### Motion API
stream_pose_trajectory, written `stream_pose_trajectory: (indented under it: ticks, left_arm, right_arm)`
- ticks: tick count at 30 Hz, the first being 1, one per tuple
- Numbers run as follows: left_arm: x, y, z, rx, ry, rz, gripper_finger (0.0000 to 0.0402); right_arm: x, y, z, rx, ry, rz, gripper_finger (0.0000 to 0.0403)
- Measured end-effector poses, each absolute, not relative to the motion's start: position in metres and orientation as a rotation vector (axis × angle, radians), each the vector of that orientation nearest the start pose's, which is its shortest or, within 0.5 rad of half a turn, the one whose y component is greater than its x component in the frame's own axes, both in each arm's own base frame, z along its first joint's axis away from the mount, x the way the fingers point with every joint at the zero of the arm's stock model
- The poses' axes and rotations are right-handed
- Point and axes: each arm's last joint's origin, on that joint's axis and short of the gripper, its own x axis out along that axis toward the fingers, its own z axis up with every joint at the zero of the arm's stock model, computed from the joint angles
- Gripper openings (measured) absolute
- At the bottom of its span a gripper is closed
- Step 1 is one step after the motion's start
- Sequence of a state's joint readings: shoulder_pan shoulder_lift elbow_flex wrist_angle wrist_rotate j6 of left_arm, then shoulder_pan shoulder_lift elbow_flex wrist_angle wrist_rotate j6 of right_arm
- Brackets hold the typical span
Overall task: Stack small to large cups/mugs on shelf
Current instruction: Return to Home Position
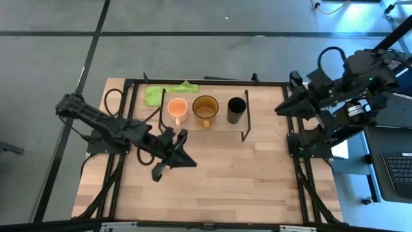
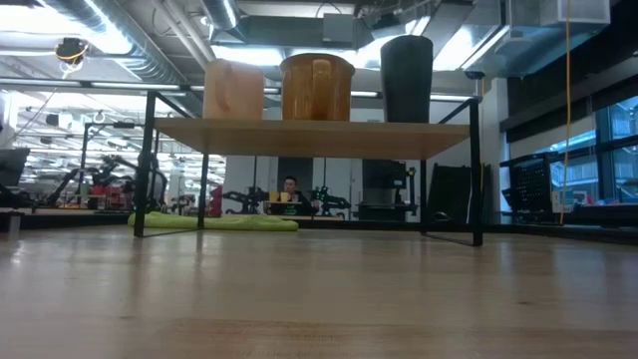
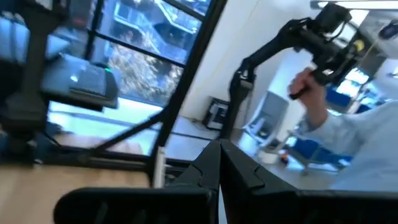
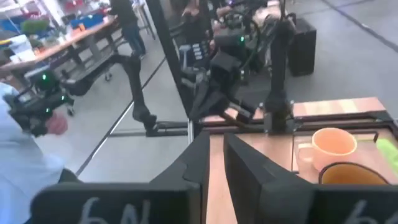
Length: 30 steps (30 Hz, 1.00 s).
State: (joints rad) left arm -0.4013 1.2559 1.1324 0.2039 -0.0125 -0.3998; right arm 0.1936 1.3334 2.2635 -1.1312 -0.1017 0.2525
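Near the tabletop's (image 1: 244,180) far edge, the shelf (image 1: 219,124) carries light-orange mug (image 1: 177,108), olive-yellow mug (image 1: 205,108) and black cup (image 1: 236,109) in a row. Left gripper (image 1: 190,161), closed, hovers just in front of the shelf by the light-orange mug; right gripper (image 1: 280,108), slightly parted, hangs past the right edge, apart from the black cup

Smooth light-wood shelf (image 2: 309,138) bears a glossy olive-yellow mug (image 2: 317,88) and a matt black cup (image 2: 406,80).

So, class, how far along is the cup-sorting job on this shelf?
Done: orange mug, olive-yellow mug and black cup stand in a row on the shelf. In hand: nothing; left gripper and right gripper are empty, clear of it. Left: probably just parking the arms.
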Motion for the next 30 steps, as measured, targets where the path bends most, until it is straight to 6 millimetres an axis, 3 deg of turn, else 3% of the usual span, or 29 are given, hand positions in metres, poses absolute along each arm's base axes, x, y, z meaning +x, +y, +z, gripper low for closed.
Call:
stream_pose_trajectory:
  ticks: [5, 9, 12, 18, 25, 30]
  left_arm:
    - [0.255, -0.116, 0.401, -0.536, -0.034, -0.449, 0.0000]
    - [0.249, -0.121, 0.407, -0.307, -0.108, -0.668, 0.0000]
    - [0.244, -0.109, 0.413, -0.299, -0.111, -0.730, 0.0000]
    - [0.229, -0.078, 0.392, -0.296, -0.055, -0.656, 0.0000]
    - [0.156, -0.048, 0.359, -0.334, -0.185, -0.486, 0.0000]
    - [0.098, -0.030, 0.341, -0.348, -0.369, -0.381, 0.0000]
  right_arm:
    - [0.158, 0.036, 0.565, 0.245, 0.319, 0.283, 0.0049]
    - [0.173, 0.043, 0.567, 0.197, 0.279, 0.413, 0.0049]
    - [0.165, 0.043, 0.573, 0.168, 0.229, 0.511, 0.0049]
    - [0.145, 0.035, 0.566, 0.168, 0.313, 0.350, 0.0049]
    - [0.108, 0.027, 0.573, 0.147, 0.233, 0.360, 0.0049]
    - [0.098, 0.024, 0.564, 0.145, 0.211, 0.325, 0.0049]
